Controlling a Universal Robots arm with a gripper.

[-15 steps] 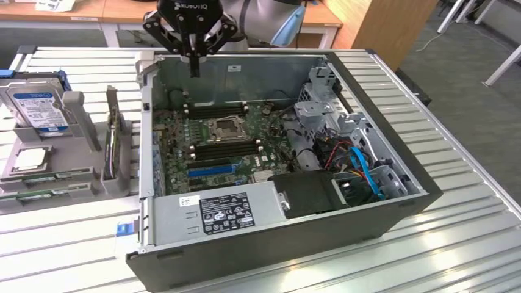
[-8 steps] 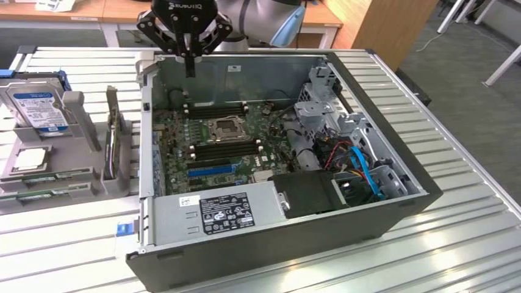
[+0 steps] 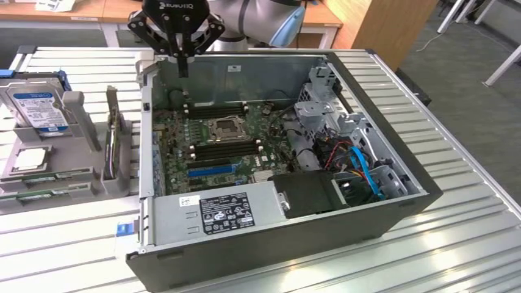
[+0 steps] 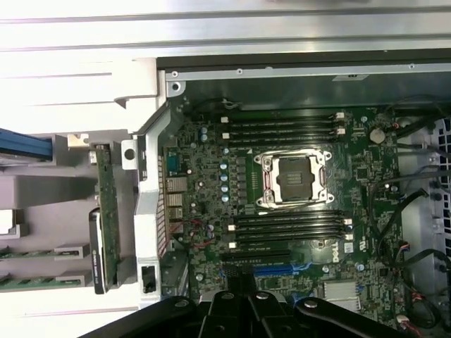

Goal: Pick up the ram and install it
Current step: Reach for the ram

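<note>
Nearest in the exterior view, a gray power supply (image 3: 219,213) fills the near end of an open computer case (image 3: 391,213) lying on its side on a slatted metal surface (image 3: 456,256). Beyond it the green motherboard (image 3: 175,159) shows a blue expansion slot (image 3: 213,168), then a bank of black memory slots (image 3: 224,148), then the open CPU socket (image 3: 224,128) and, farther on, a second bank of black slots (image 3: 213,110). To the exterior view's left, outside the case, stands a gray holder (image 3: 89,183). The ram (image 4: 28,282) stands on its long edge in the holder's near part with a second green stick just beside it; a hard drive (image 3: 36,104) stands upright in its far part. The ram is well apart from the tool (image 3: 183,70), which hangs above the case's far wall near the far left corner, its fingers pressed together and pointing down, at the end of the robot arm (image 3: 260,18)
</note>
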